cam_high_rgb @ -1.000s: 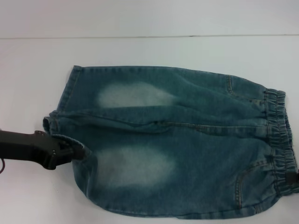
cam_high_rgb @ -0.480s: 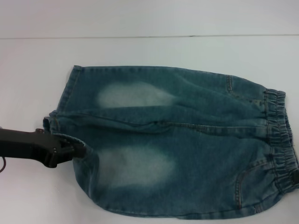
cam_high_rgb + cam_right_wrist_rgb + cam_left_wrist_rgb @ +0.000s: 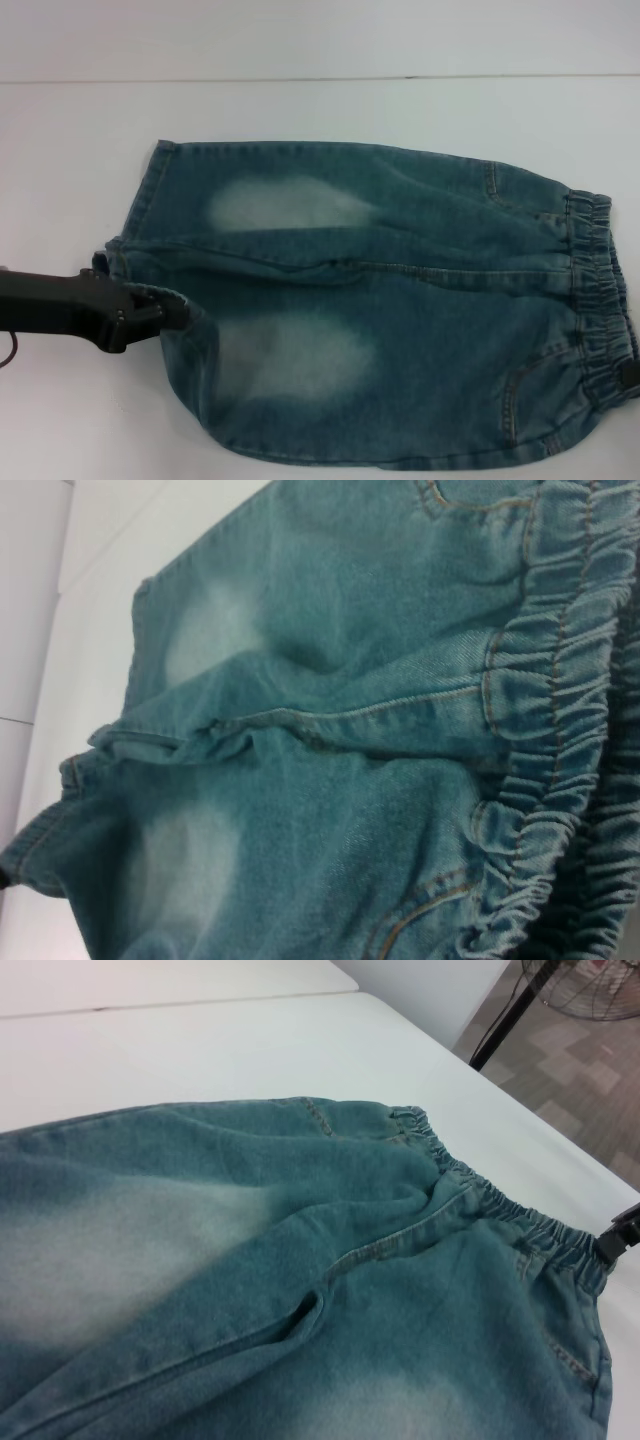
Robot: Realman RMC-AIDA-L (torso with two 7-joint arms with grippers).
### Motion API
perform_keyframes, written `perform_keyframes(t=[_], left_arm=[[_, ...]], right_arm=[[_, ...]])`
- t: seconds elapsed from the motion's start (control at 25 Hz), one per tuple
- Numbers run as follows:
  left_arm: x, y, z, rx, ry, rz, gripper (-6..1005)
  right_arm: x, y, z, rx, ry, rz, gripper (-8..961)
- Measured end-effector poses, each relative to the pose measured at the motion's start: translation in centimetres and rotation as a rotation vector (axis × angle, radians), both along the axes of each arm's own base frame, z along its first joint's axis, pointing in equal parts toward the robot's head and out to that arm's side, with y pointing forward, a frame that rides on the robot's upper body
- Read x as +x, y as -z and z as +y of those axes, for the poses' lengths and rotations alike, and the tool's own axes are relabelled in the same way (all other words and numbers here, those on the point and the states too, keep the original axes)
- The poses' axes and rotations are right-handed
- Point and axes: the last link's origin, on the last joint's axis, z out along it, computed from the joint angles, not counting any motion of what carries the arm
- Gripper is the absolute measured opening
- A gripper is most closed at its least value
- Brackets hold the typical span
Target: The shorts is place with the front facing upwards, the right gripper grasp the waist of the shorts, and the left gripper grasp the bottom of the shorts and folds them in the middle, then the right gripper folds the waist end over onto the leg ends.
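Observation:
Blue denim shorts (image 3: pixel 380 300) lie spread on the white table (image 3: pixel 320 110), front up. The waist of the shorts (image 3: pixel 600 290) is the puckered band at the right, also seen close in the right wrist view (image 3: pixel 560 730). The leg hems are at the left. My left gripper (image 3: pixel 172 315) comes in from the left and is shut on the near leg hem (image 3: pixel 165 295), holding it a little off the table. The far leg hem (image 3: pixel 150 185) lies flat. Only a black tip of my right gripper (image 3: pixel 628 377) shows, pinching the near corner of the waist (image 3: pixel 590 1250).
A seam (image 3: pixel 300 79) runs across the table behind the shorts. In the left wrist view the table's edge (image 3: pixel 560 1145) falls away beyond the waist, with tiled floor and a black fan stand (image 3: pixel 505 1020) past it.
My left gripper has shifted slightly away from me with the near leg hem in it. The black tip at the waist corner has risen a little, and the near edge of the shorts follows.

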Motion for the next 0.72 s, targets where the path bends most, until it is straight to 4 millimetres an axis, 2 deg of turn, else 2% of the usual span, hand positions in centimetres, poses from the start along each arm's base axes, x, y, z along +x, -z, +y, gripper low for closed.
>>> perform_keyframes(t=[0.36,0.72], left_arm=[[0.0,-0.2,0.1,0.033,0.002,-0.031,21],[-0.7,-1.0,1.9,0.215,-0.062,-0.123,20]], right_arm=[[-0.4,-0.6,0.3,0.065,0.022,0.074,36],[-0.1,-1.8,1.6,0.352,0.136,0.273,36]])
